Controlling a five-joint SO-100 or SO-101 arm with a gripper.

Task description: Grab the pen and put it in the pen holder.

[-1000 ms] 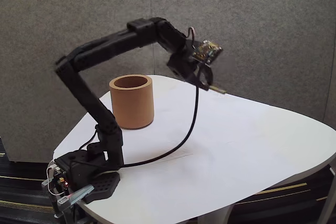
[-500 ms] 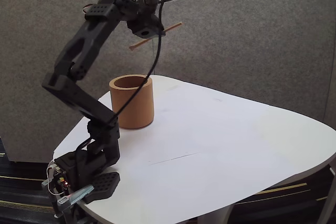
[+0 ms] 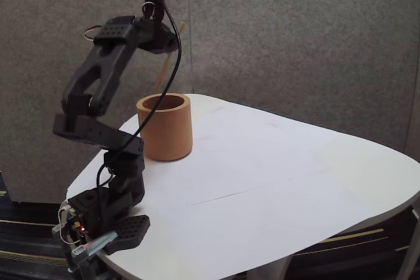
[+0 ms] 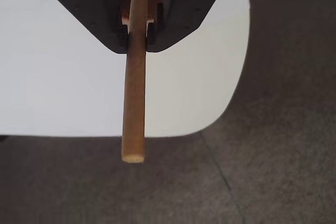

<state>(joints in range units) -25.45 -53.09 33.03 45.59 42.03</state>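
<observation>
The pen (image 4: 134,95) is clamped between the two dark fingers of the gripper (image 4: 136,39), its free end sticking out toward the wrist camera, over the white table (image 4: 63,93) edge and grey wall panel. In the fixed view the pen (image 3: 164,63) hangs steeply tilted in the air, above and just behind the pen holder (image 3: 165,127), which stands upright on the table (image 3: 275,181) beside the arm's base. A black cable (image 3: 147,119) loops down from the raised wrist.

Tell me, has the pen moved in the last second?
Yes. In the fixed view the pen has gone from right of the cup, near the table, to high over the cup's back rim, now hanging steeply, still clamped in the jaws.
</observation>
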